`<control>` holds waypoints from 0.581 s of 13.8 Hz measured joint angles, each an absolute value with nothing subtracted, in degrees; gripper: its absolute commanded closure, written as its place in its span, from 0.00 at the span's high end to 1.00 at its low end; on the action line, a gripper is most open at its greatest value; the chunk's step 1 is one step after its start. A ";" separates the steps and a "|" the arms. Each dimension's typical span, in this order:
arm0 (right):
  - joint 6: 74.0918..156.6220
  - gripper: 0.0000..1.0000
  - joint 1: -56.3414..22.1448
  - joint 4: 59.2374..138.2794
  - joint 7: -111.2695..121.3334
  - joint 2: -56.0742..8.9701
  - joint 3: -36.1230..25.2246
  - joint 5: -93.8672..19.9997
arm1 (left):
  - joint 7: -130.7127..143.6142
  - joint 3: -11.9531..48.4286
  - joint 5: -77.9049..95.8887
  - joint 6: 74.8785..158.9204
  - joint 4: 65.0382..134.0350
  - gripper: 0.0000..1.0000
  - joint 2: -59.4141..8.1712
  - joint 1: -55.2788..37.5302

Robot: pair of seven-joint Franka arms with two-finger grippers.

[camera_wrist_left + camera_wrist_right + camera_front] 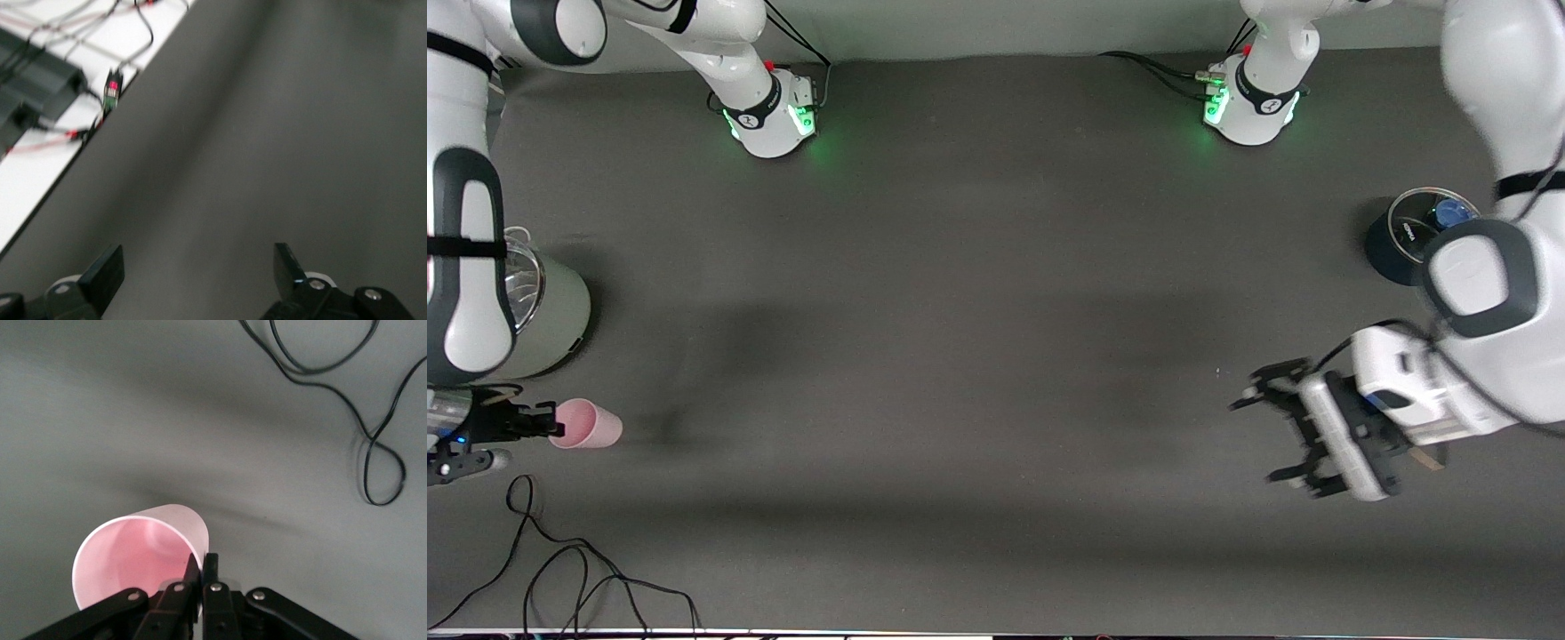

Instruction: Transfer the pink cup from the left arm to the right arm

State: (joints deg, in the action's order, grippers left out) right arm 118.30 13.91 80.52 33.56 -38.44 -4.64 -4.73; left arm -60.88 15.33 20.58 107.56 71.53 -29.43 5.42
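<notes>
- Pink cup: at the right arm's end of the table, held upright with its mouth turned up toward the right gripper and its base pointing down toward the table. In the right wrist view the cup shows its open mouth and pale inside.
- Right gripper: jaws pinched together on the cup's rim, one finger inside the mouth and one outside against the wall (both fingertips meet at the rim nearest the camera).
- Whether the cup rests on the table or hangs just above it, I cannot tell from the front view.
- Left gripper: up in the air over bare table at the left arm's end, jaws apart and holding nothing. The left wrist view shows its two fingers spread wide over the dark table, with the table's edge and some wiring in sight.
- Pale green pot: on the table at the right arm's end, farther from the front camera than the cup, partly hidden by the right arm.
- Dark blue pot with a glass lid: at the left arm's end, partly covered by the left arm.
- Loose black cable: lies on the table nearer to the front camera than the cup; it also appears in the right wrist view.
</notes>
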 measured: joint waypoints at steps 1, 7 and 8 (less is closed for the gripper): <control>119.72 0.00 14.12 80.44 33.68 -40.09 -4.60 -4.76 | -59.18 14.97 16.96 104.37 71.52 1.00 -27.59 5.58; 122.73 0.00 13.98 79.97 33.69 -44.59 -4.06 -4.80 | -35.22 14.95 -0.35 85.71 71.59 1.00 -18.89 4.42; 122.72 0.47 13.99 79.86 33.68 -44.59 -4.06 -4.82 | -31.09 14.94 -1.59 82.60 71.62 1.00 -18.16 4.31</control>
State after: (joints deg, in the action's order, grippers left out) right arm 122.72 13.99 79.86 33.68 -44.59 -4.06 -4.82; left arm -31.09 14.94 -1.59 82.60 71.62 -18.16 4.31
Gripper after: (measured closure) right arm 0.965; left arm 0.000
